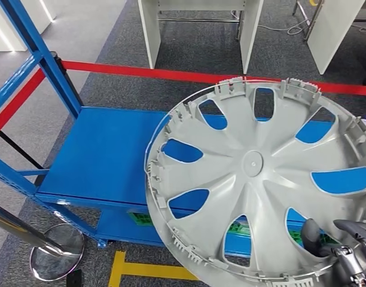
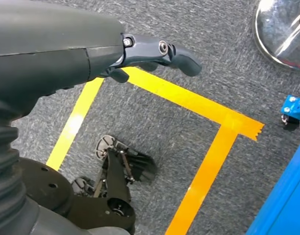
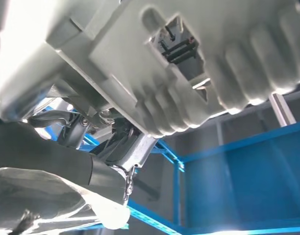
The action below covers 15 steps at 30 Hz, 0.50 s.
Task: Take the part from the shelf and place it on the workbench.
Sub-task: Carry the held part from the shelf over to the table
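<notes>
A: Where does the wheel cover (image 1: 262,179) sit?

B: On the right of the scene, tilted, in front of the shelf (image 1: 104,155) and over its right part. The right hand (image 1: 339,245) grips its near rim at the lower right.

A: And the shelf?

B: It runs across the middle, its upright post (image 1: 41,54) at the far left. A barrier tape (image 1: 140,72) stretches behind it, and table legs (image 1: 199,30) stand farther back.

A: What lies near the robot?

B: A floor tape line (image 1: 140,269) lies in front of the shelf, with a round stand base (image 1: 57,251) to its left. The left hand (image 2: 156,51) hangs above that tape, holding nothing, fingers out.
</notes>
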Tool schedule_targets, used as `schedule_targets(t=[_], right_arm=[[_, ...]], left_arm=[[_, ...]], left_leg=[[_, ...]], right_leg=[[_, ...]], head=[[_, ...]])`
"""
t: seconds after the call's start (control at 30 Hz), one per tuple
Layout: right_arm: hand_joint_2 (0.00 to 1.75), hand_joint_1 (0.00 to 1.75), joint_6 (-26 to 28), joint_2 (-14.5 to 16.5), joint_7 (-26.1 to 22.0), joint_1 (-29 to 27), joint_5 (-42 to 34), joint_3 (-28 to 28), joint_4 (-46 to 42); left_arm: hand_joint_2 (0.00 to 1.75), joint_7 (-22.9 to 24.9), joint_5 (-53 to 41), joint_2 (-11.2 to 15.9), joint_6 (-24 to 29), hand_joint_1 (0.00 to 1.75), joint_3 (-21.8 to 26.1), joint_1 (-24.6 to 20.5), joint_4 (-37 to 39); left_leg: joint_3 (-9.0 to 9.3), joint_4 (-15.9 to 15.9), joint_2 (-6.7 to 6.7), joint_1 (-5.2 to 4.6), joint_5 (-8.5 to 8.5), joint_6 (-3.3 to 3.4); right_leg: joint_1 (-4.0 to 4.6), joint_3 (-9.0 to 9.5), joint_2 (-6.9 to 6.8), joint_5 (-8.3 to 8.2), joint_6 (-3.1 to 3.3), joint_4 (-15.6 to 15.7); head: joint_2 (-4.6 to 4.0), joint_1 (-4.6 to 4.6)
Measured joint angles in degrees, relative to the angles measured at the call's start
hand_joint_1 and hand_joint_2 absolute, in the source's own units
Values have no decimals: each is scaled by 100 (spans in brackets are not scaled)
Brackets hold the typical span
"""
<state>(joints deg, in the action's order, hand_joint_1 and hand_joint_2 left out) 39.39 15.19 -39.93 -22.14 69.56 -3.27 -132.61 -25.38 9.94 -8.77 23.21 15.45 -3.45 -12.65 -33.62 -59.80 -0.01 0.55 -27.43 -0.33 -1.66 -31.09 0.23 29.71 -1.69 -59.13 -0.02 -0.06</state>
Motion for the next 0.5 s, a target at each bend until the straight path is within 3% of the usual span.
schedule_targets(t=[0.07,0.13,0.17,0.2,0.23,0.33,0.37,0.47,0.5], right_arm=[[175,175,0,11,0,-7,-16,-36,26],[175,175,0,19,1,-12,-44,-67,57],[175,175,0,20,1,-14,-59,-79,78],[175,175,0,20,1,-16,-74,-88,100],[175,175,0,20,0,-19,-88,-97,123],[175,175,0,20,0,-28,-111,-116,164],[175,175,0,20,0,-29,-117,-119,172],[175,175,0,19,0,-30,-129,-131,193],[175,175,0,19,0,-34,-130,-134,198]], left_arm=[[175,16,0,1,0,0,0,1,2],[175,28,0,1,0,0,0,1,3],[175,31,0,1,0,0,0,1,5],[175,33,0,1,0,0,0,1,7],[175,34,0,1,1,0,0,1,8],[175,36,-3,4,13,0,0,-20,8],[175,38,-5,5,20,0,0,-32,8],[175,55,-9,-2,38,0,1,-38,13],[175,61,-10,-3,43,0,1,-40,17]], left_leg=[[-165,-425,-5,11,-370,-41],[-379,-1121,-5,10,-817,-56],[-423,-1376,-5,8,-942,-51],[-384,-1448,-5,6,-963,-35],[-234,-1300,-5,0,-886,-7],[509,-98,-8,-43,-494,112],[631,145,-9,-64,-439,135],[612,253,-10,-102,-344,181],[578,280,-1,-91,-288,208]], right_leg=[[-1,-89,-28,-69,105,4],[25,-189,-44,-136,165,1],[43,-240,-50,-172,179,-1],[59,-287,-52,-209,186,-3],[76,-336,-50,-251,188,-4],[104,-434,-43,-366,161,-5],[102,-454,-48,-403,132,-4],[83,-486,-59,-521,13,27],[79,-523,-52,-494,-20,15]], head=[[0,-27],[0,-54],[0,-56],[0,-57],[0,-57],[0,-54],[0,-54],[0,-54],[0,-51]])
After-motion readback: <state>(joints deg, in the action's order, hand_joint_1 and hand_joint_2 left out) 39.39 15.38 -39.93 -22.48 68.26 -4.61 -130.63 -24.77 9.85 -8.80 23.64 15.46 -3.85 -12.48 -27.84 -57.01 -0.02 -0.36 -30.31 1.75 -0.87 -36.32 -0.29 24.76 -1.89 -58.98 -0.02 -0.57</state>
